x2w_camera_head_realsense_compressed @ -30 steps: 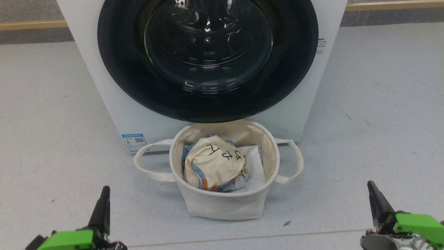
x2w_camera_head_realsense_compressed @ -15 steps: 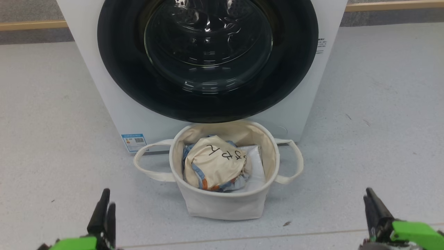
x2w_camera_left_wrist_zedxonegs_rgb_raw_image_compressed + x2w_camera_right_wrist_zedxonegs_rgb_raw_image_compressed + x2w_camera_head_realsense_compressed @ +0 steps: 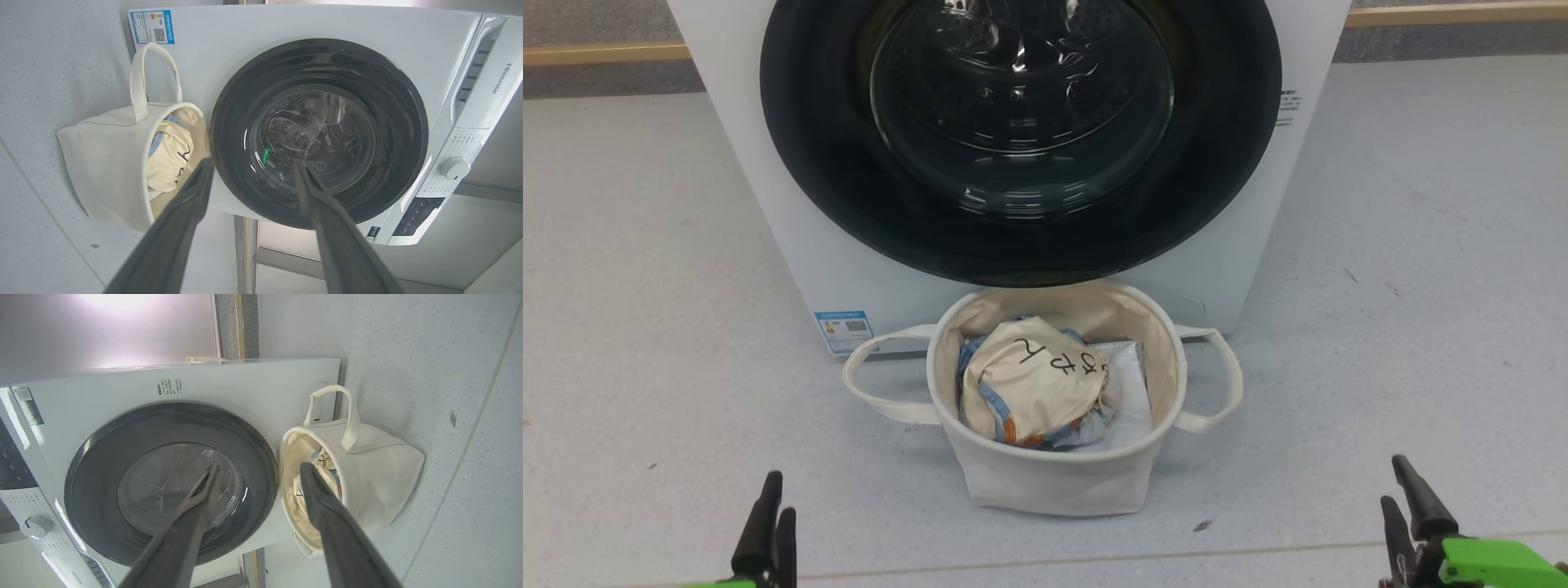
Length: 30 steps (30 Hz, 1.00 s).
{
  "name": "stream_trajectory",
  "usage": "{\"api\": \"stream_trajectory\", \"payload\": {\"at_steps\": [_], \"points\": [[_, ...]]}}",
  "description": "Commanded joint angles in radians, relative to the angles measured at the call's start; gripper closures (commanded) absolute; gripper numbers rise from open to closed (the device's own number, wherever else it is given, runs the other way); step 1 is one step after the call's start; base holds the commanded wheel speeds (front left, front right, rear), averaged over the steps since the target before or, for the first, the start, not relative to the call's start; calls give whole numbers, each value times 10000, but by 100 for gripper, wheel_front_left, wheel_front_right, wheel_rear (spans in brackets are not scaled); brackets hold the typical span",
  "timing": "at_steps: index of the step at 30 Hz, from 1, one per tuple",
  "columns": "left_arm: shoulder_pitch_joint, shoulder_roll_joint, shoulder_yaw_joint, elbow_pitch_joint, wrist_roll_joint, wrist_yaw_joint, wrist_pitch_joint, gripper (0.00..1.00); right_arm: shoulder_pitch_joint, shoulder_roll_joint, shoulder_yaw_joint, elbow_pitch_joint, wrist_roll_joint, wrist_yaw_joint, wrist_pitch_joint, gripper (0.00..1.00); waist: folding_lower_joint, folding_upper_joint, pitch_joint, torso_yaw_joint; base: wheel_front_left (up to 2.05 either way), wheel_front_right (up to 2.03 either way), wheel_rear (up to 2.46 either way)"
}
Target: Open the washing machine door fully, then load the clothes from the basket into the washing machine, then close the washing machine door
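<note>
The washing machine stands on a pale grey floor. The washing machine door is shut flat against the machine's front, its glossy black rim ringing the clear glass bowl, through which the steel drum shows dimly. A small blue label sits at the machine's lower corner on the robot's left. In the left wrist view, a round white dial shows on the machine's control strip, beyond the door.

The basket rests upright on the floor directly in front of the washing machine, just below the door's lowest edge. Its rear rim is close against the white front panel, though whether the two touch cannot be told. Its two looped handles hang out to either side. The clothes lie inside the basket as a rounded bundle, cream fabric with black handwritten marks on top and light blue cloth at the edges. A flat white sheet lies beside the bundle, on the robot's right.

The left gripper and the right gripper hover over the floor, farther from the washing machine than the basket, one off to each side and well apart from it. Each wrist view shows its own gripper's jaws spread apart, with nothing between them. Neither gripper touches the door, the basket or the clothes.
</note>
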Motion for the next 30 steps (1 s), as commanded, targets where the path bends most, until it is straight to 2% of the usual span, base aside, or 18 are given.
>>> {"api": "stream_trajectory", "payload": {"at_steps": [1, 11, 21, 30], "points": [[-461, 54, 12, -451, 174, -13, -147, 0, -509, -44, -40, -475, -215, 0, -146, 0, -1, 0, 15, 23, 0, 0, 0], [-577, 67, 134, -690, 792, -18, -410, 0, -741, -51, -334, -876, -532, 0, -409, 0, -1, 0, 56, 122, 0, 0, 0], [-796, 82, 495, -1070, 1936, 72, -702, 0, -1090, -60, -148, -1251, -2244, 1, -701, 0, -1, 0, 92, 195, 0, 0, 0], [-974, 95, 561, -1714, 3522, 296, -965, 0, -1489, -67, 542, -1796, -4176, 1, -965, 0, -2, 0, 117, 225, 0, 0, 0]]}}
